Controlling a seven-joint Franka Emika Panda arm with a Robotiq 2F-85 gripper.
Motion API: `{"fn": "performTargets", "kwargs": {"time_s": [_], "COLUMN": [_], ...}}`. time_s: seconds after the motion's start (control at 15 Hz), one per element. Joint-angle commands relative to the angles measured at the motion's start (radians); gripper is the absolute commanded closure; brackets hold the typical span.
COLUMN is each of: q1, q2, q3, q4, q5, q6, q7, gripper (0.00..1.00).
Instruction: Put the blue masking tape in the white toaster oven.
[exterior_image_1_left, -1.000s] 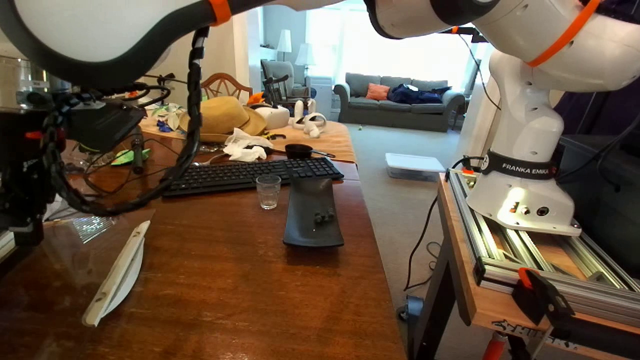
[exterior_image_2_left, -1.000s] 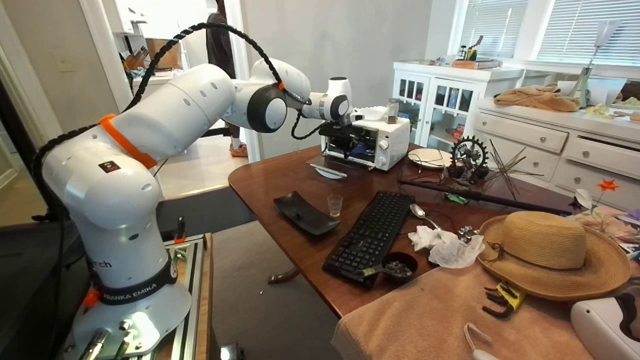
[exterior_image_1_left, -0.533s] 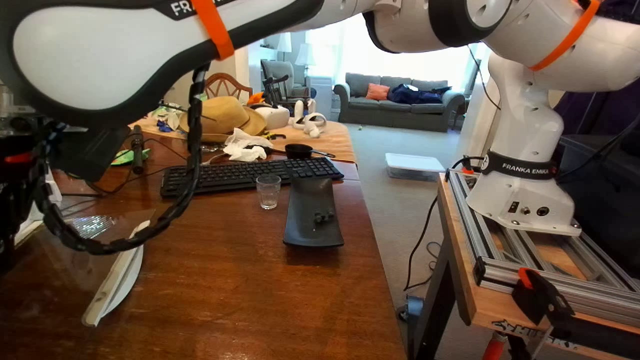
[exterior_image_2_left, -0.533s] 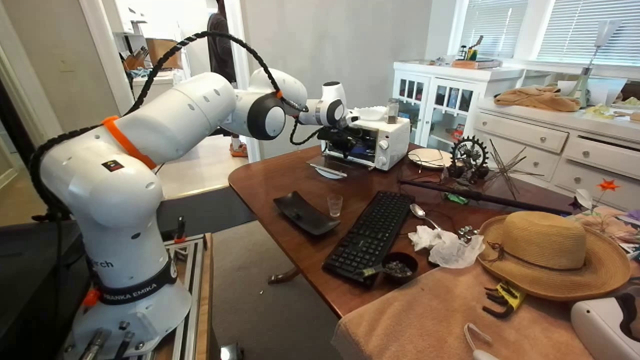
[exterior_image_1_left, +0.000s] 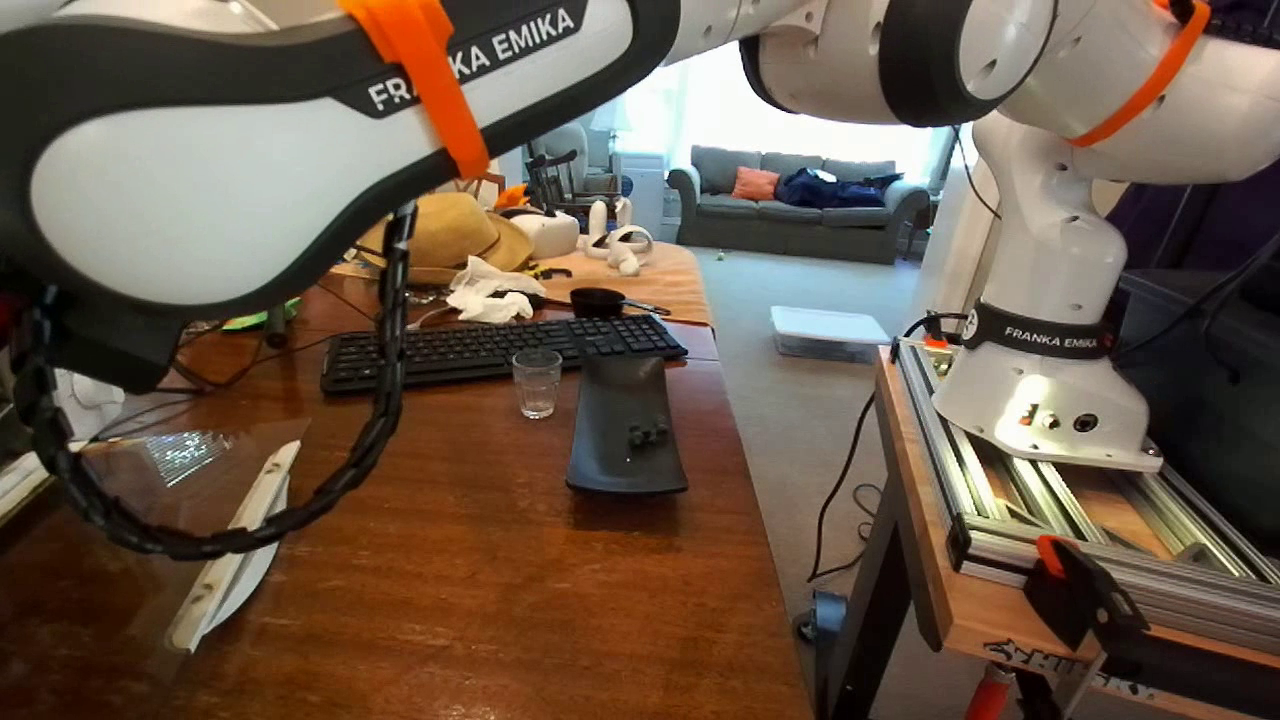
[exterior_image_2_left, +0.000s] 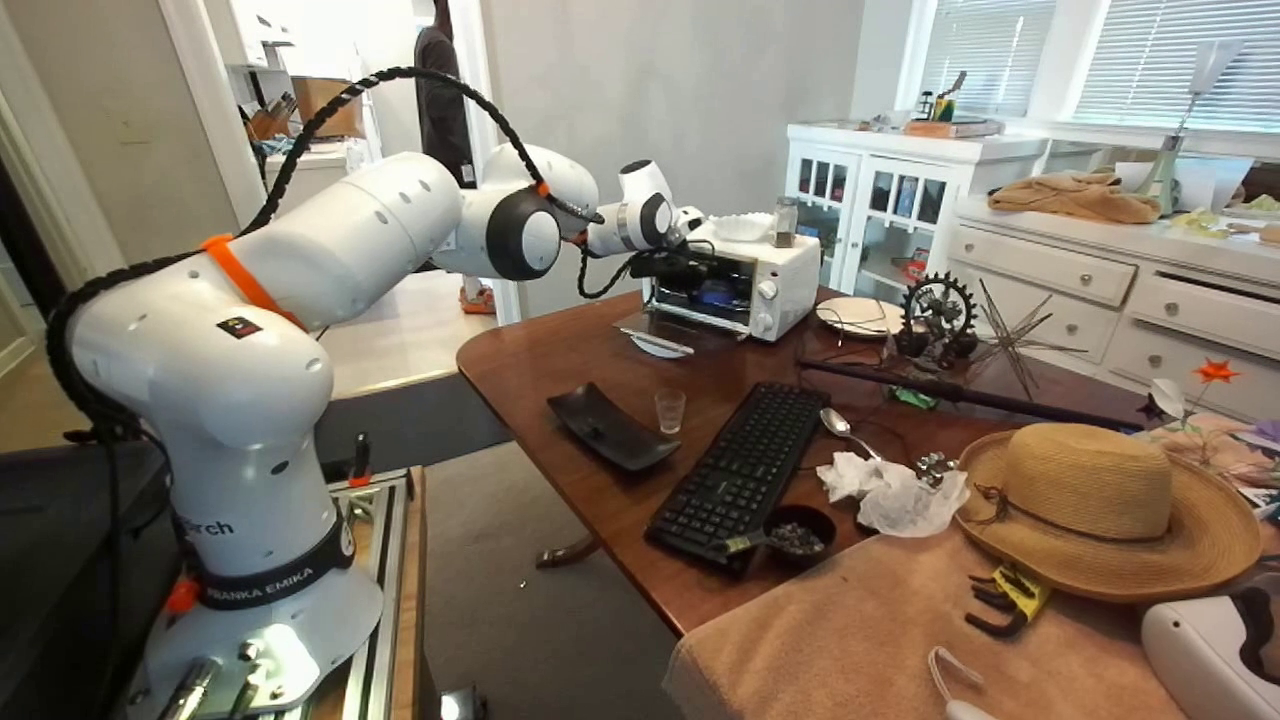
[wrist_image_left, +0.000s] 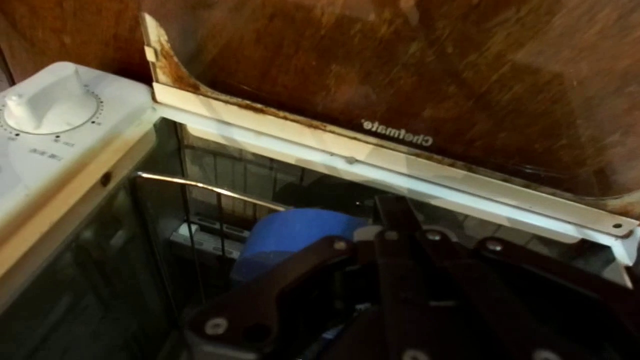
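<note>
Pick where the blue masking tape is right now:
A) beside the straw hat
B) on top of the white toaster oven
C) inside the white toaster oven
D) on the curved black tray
C: the wrist view shows the blue masking tape within the open front of the white toaster oven, and an exterior view shows blue inside that same opening.

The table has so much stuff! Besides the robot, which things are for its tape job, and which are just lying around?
For the job:
blue tape
toaster oven

Just lying around:
keyboard
drinking glass
black tray
straw hat
spoon
</note>
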Motion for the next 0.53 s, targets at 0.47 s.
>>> {"fn": "performTargets", "kwargs": {"time_s": [0.47], "q1": [0.025], "q2": [0.042], "q3": [-0.024], "q4": [0.050], "q5": [-0.013], "q6": [0.027], "q7": [0.039], "gripper": [1.00]}}
